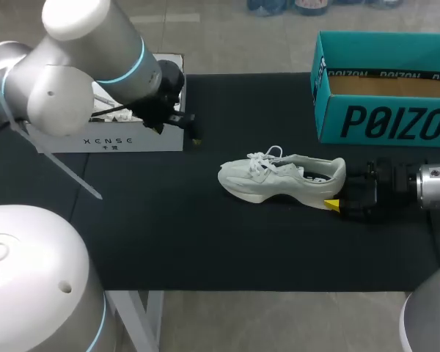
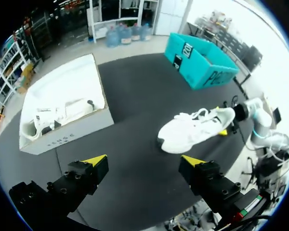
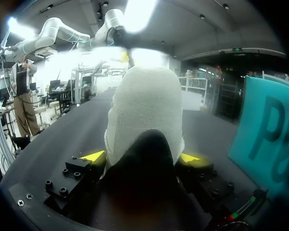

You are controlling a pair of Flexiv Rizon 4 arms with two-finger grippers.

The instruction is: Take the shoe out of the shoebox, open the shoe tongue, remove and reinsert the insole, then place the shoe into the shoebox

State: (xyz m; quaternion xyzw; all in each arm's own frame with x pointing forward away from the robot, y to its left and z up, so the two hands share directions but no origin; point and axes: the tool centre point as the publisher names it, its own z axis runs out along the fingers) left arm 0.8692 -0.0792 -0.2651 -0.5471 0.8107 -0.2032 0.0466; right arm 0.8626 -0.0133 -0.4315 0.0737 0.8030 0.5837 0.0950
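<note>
Head view takes in a table covered by a black mat (image 1: 205, 242), with the left arm entering from the left and the right arm from the right. A teal shoebox (image 1: 385, 121) stands open at the far right of the mat, its brown cardboard floor showing; the left wrist view has it (image 2: 202, 67) beyond the shoe, and the right wrist view has one teal wall (image 3: 269, 139) just beside that arm's gripper. A white box (image 1: 106, 139) sits at the far left of the mat, well apart from the shoebox, and in the left wrist view it (image 2: 62, 96) is open-topped with pale items inside that cannot be made out. The white shoe (image 1: 279, 176) rests on the mat outside the shoebox, between the two boxes, toe toward the left arm's side and heel toward the right arm, laces loose on top (image 2: 190, 132). The right gripper (image 1: 339, 194) is at the heel; its wrist view shows the heel (image 3: 144, 106) filling the space between the yellow tips, both fingers pressed against it from either side (image 3: 142, 159). The left gripper (image 1: 191, 132) hangs above the mat beside the white box's near corner, its jaws spread wide with nothing between them (image 2: 144, 163).
</note>
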